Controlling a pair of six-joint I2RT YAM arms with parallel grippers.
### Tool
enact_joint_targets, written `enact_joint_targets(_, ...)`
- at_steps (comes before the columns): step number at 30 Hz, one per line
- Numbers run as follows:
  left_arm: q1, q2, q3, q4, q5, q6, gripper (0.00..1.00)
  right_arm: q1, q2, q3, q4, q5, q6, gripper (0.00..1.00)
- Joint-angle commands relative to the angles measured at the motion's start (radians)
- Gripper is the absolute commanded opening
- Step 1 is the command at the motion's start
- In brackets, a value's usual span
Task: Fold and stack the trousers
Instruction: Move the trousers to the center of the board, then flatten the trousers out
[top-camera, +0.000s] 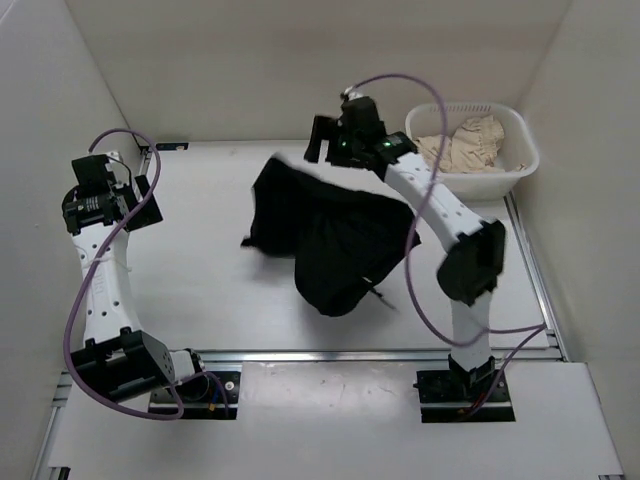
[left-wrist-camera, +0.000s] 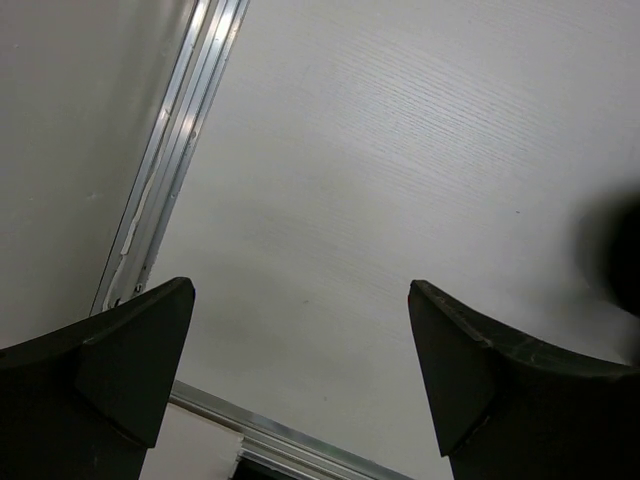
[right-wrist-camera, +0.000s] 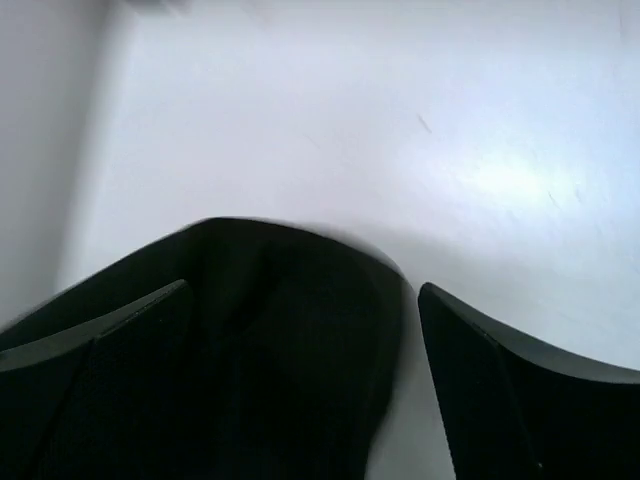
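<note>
The left gripper (left-wrist-camera: 300, 290) hangs over the far left of the table (top-camera: 200, 270), a pale, faintly grained surface edged by a metal rail (left-wrist-camera: 185, 130). Its dark, wedge-shaped fingers (left-wrist-camera: 120, 365) stand wide apart with nothing between them.

The trousers (top-camera: 330, 240) lie in a crumpled black heap of soft, matte fabric in the middle of the table, with their far left edge blurred.

The right gripper (right-wrist-camera: 305, 290) is at the far edge of that heap. Its jaws are spread wide, and a rounded fold of the black cloth sits between and below them. I cannot tell whether the fingers touch it.

At the far right stands a white plastic basket (top-camera: 523, 165) with rounded corners. Rumpled beige cloth (top-camera: 465, 145) fills it.
</note>
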Motion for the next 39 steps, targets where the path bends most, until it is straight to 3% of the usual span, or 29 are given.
enact_joint_targets(1,-0.005,-0.049,0.003,0.010,-0.040,-0.001,1.00,-0.026,0.127,0.134,-0.334,-0.044,-0.152,0.99)
enact_joint_targets(3,-0.005,-0.060,-0.037,0.010,-0.014,-0.001,1.00,-0.014,0.116,0.084,-0.404,0.025,-0.233,0.99)
enact_joint_targets(6,-0.014,-0.080,-0.069,-0.002,0.052,-0.001,1.00,-0.003,-0.021,-0.097,-0.337,0.082,-0.261,0.99)
enact_joint_targets(10,-0.086,-0.080,-0.112,-0.026,0.173,-0.001,0.92,-0.004,-0.205,-0.482,-0.252,0.131,-0.171,0.99)
enact_joint_targets(11,-0.138,-0.071,-0.143,-0.026,0.183,-0.001,0.90,-0.004,-0.274,-0.598,-0.222,0.131,-0.141,0.99)
enact_joint_targets(12,-0.172,-0.062,-0.161,-0.026,0.174,-0.001,0.88,-0.013,-0.308,-0.599,-0.205,0.131,-0.111,0.99)
enact_joint_targets(17,-0.387,0.084,-0.279,0.012,0.094,-0.001,0.79,-0.023,-0.471,-0.921,-0.146,0.019,0.076,0.99)
enact_joint_targets(22,-0.563,0.202,-0.332,0.191,-0.082,-0.001,0.82,-0.023,-0.500,-1.123,-0.009,-0.154,0.150,0.99)
enact_joint_targets(25,-0.593,0.289,-0.278,0.275,-0.092,-0.001,0.84,-0.032,-0.444,-1.194,0.042,-0.208,0.172,0.99)
enact_joint_targets(32,-0.671,0.529,-0.146,0.294,-0.046,-0.001,0.86,-0.063,-0.342,-1.236,0.062,-0.275,0.201,0.99)
enact_joint_targets(34,-0.683,0.593,-0.120,0.294,-0.034,-0.001,0.86,-0.063,-0.342,-1.260,0.075,-0.303,0.201,0.89)
enact_joint_targets(36,-0.683,0.621,-0.091,0.294,0.025,-0.001,0.78,-0.072,-0.342,-1.269,0.085,-0.324,0.201,0.74)
enact_joint_targets(37,-0.683,0.632,-0.091,0.282,0.048,-0.001,0.68,-0.081,-0.342,-1.269,0.085,-0.324,0.201,0.59)
enact_joint_targets(38,-0.683,0.651,-0.076,0.282,0.081,-0.001,0.56,-0.081,-0.342,-1.269,0.085,-0.324,0.201,0.30)
enact_joint_targets(39,-0.683,0.652,-0.064,0.268,0.081,-0.001,0.20,-0.104,-0.358,-1.269,0.076,-0.324,0.201,0.18)
